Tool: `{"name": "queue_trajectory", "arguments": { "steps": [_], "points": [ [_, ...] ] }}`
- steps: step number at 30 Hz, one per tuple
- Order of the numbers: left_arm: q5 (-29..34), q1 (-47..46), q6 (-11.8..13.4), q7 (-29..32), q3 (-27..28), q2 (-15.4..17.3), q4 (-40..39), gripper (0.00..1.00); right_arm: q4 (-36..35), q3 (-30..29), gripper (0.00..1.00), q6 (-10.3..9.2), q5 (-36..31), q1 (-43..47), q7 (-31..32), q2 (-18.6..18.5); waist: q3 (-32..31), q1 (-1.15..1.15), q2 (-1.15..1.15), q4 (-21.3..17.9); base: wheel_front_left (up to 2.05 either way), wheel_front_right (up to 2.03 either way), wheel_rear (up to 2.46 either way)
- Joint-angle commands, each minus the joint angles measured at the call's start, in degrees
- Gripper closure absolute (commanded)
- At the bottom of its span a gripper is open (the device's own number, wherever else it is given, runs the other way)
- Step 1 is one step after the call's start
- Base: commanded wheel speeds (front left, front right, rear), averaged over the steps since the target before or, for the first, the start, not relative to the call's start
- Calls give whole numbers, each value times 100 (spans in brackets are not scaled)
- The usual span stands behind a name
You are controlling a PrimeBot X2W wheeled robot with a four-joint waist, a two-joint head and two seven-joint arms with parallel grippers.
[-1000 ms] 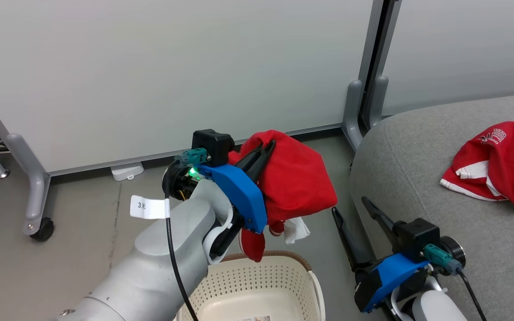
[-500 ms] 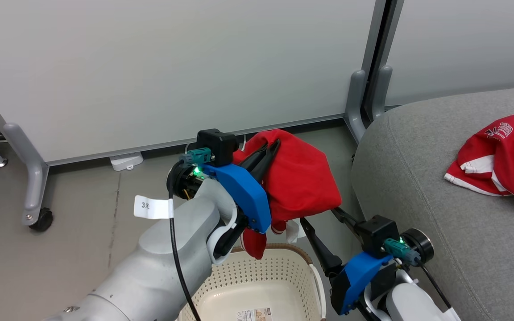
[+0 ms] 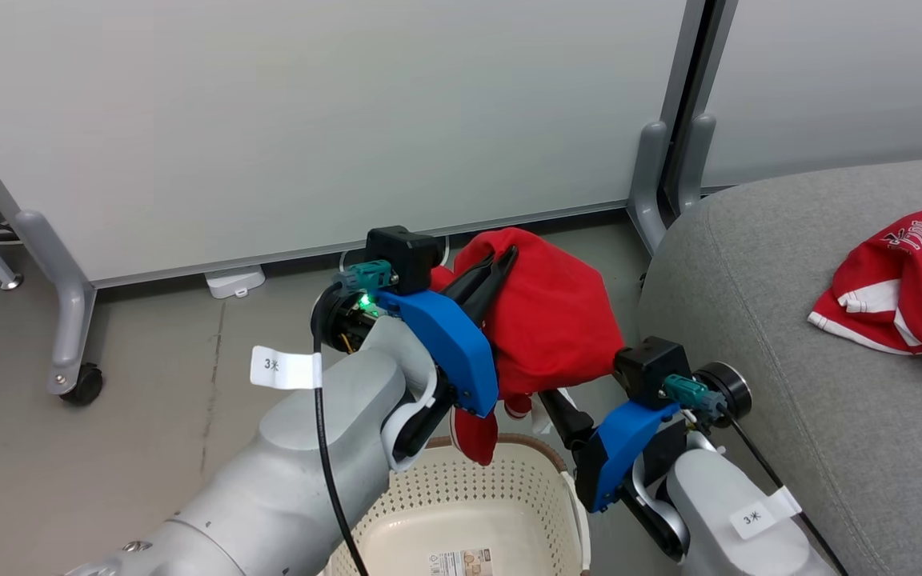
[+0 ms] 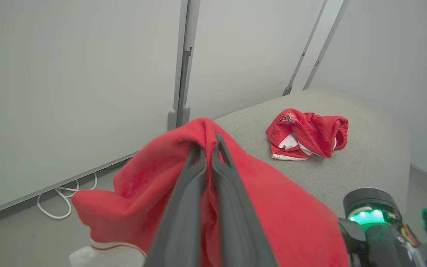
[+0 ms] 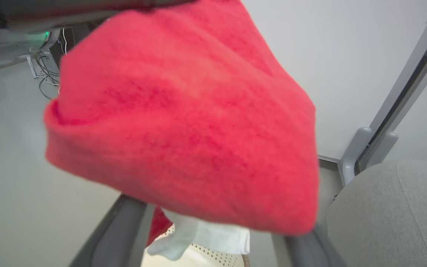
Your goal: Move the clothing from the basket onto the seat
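The left gripper [image 3: 501,268], jaws pinched tight on a red garment [image 3: 557,320], holds it bunched above the basket [image 3: 509,472], long axis hanging toward the rim, while the right gripper [image 5: 221,215] gapes wide beneath, beside the sofa [image 3: 749,320] edge where a second garment [image 3: 901,288] lies; arm tags [image 3: 285,368] read "3米".

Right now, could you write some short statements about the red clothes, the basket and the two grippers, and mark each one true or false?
1. The left gripper is shut on a red garment that hangs over the basket. True.
2. Both garments lie on the sofa. False: the second garment lies there, and the other is in the left gripper.
3. The right gripper is open. True.
4. The basket stands on the sofa. False: it stands on the floor beside it.
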Motion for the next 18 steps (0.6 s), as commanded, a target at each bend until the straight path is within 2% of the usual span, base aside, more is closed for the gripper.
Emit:
{"name": "queue_trajectory", "arguments": {
  "steps": [1,11,18],
  "points": [
    [-29,-82,-13,-42,-34,2,-12,100,97,67,0,1,45,-135,-75,-9,1,0,0,7,0,0,0],
    [-145,-144,-13,-72,-173,-17,-31,100,764,1031,0,1,577,-704,-342,-9,0,0,0,52,0,0,0],
    [-241,-180,-13,-90,-248,-26,-49,100,1052,1407,0,1,882,-975,-442,-8,-3,0,0,44,0,0,0]
  ]
}}
